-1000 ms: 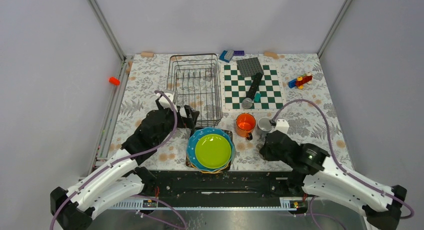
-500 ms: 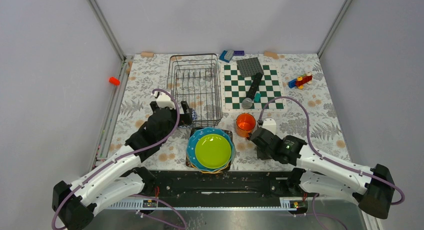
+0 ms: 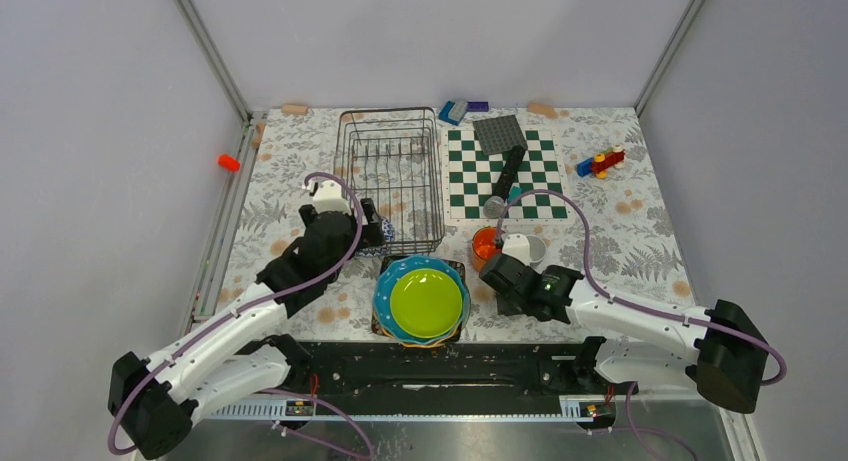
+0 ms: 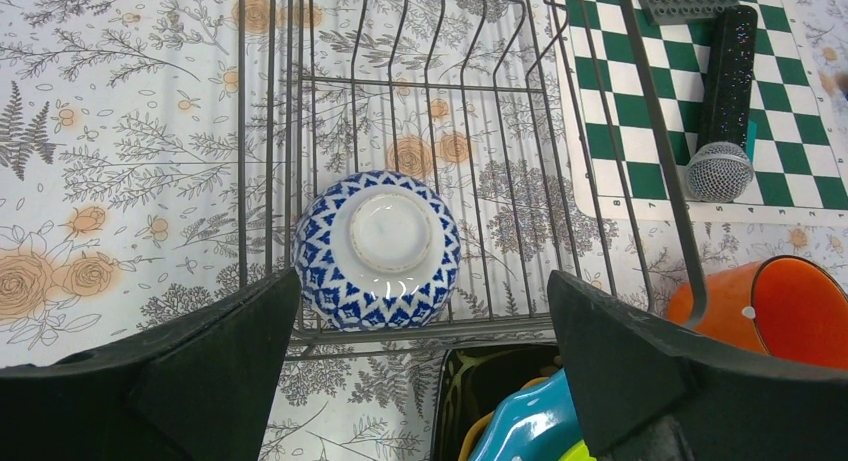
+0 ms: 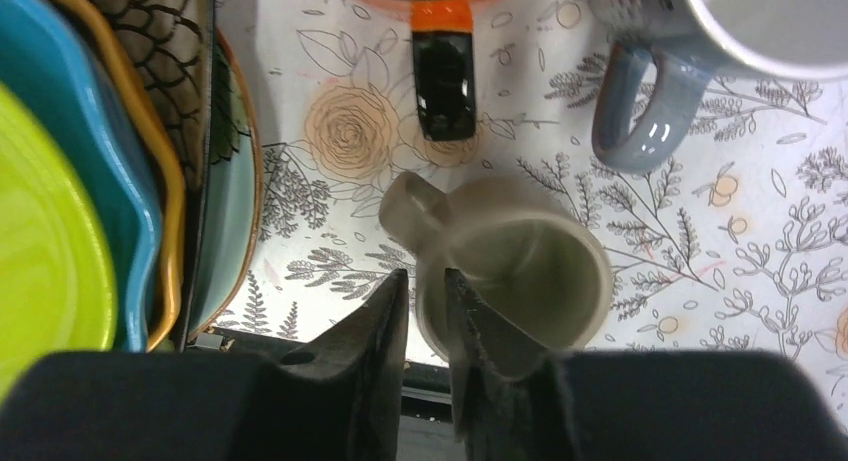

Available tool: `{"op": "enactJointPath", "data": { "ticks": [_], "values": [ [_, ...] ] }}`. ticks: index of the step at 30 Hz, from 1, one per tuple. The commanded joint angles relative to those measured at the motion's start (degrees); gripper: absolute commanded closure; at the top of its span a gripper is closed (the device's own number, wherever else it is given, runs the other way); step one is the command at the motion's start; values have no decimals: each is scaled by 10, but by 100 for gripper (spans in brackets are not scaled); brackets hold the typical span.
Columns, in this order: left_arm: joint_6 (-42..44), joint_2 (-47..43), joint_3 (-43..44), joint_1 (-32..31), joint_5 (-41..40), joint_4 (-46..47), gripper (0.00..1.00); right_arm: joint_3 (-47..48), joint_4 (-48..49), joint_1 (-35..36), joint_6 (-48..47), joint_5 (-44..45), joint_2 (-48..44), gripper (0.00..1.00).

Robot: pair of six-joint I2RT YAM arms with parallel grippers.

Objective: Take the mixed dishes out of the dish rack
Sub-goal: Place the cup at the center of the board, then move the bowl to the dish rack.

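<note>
**A:** What does the overhead camera give?

**B:** The dish rack (image 3: 390, 171) stands towards the far left of the flowered worktop (image 3: 650, 221), right beside the checkerboard mat (image 3: 545, 176). The left hand (image 3: 368, 229) is at the rack's near left corner. In front of the rack sits a stack of plates (image 3: 422, 299), with lime green on top and blue under it. The right hand (image 3: 495, 273) is just right of that stack. It is on the near side of the orange mug (image 3: 485, 243) and the blue-grey cup (image 3: 532, 249). From up there I cannot tell how either hand's fingers stand.

**A:** And the left wrist camera?

**B:** The patterned bowl (image 4: 377, 249) lies base up inside the rack, close against its near wall. The left hand is spread wide, with one finger off to each side of the bowl. The orange mug is to the right, outside the rack. A microphone (image 4: 725, 101) lies on the mat beyond it.

**A:** The right wrist camera?

**B:** The right hand is opening around the wall of a beige-grey cup (image 5: 525, 271), next to the cup's handle. One finger is inside the rim and one outside. The cup looks blurred, and I cannot tell whether it rests on the worktop. The orange mug's handle is just beyond it and the blue-grey cup is farther right. The edge of the plate stack is at the left.
</note>
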Motion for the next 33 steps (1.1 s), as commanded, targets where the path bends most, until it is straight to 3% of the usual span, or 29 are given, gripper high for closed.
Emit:
{"op": "enactJointPath", "data": {
  "ticks": [1,3,9,16,23,27,33],
  "values": [
    [-12,9,27,6,3,9,1,24,36,9,-4,19,-6,67],
    [-12,17,34,7,6,3,1,22,35,8,-2,19,-14,56],
    [-13,52,55,13,29,-15,1,2,41,8,-9,9,-82,37],
    [-19,124,97,40,92,-37,1,-14,48,8,-31,-14,-181,1],
    [-51,159,104,119,180,-26,1,-2,165,8,-83,-16,-234,0],
    [-52,176,95,156,266,14,1,67,203,8,-100,3,-164,0],
    [-48,229,106,183,325,13,1,144,203,8,-120,13,-53,0]
  ]
}}
